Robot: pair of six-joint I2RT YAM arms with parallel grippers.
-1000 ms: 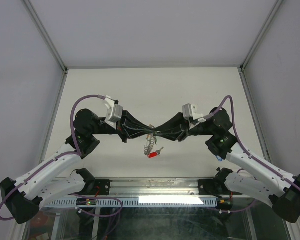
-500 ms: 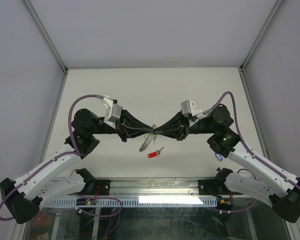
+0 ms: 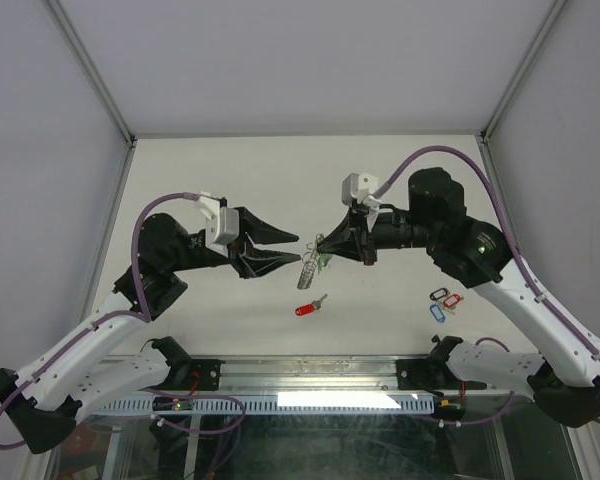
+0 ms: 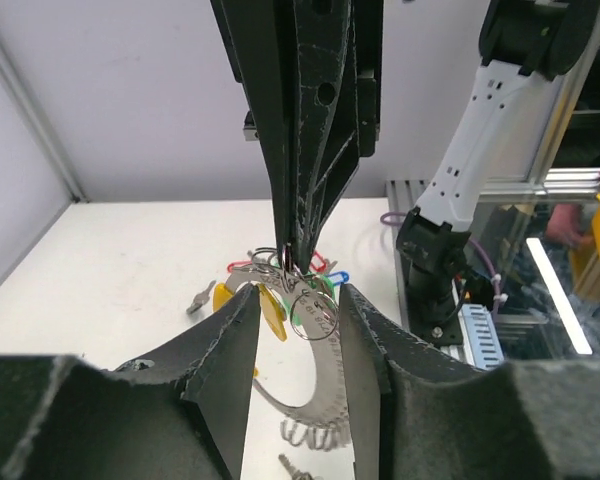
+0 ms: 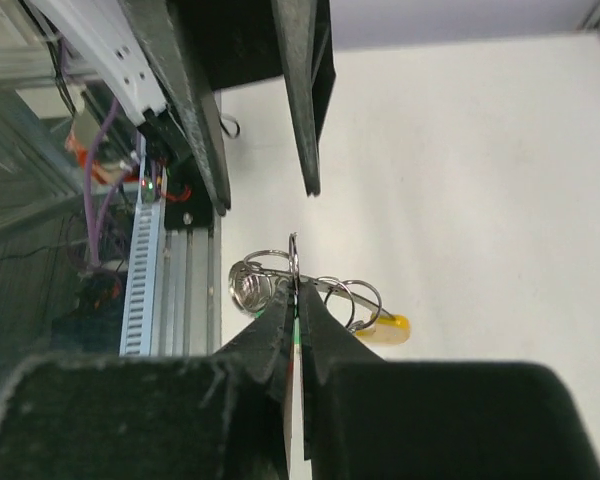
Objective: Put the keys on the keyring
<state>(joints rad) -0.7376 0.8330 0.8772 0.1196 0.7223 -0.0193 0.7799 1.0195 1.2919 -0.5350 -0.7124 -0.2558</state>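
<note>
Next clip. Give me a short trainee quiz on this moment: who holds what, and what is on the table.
1. True or false: the left gripper is clamped on the keyring.
2. Pick one: the key lying on the table just below the hanging keyring has a tag that is A) green, B) red, C) yellow.
3. Short answer: which gripper holds the keyring up off the table?

Key
1. False. Its jaws stand open.
2. B.
3. The right gripper, which is shut on it.
</note>
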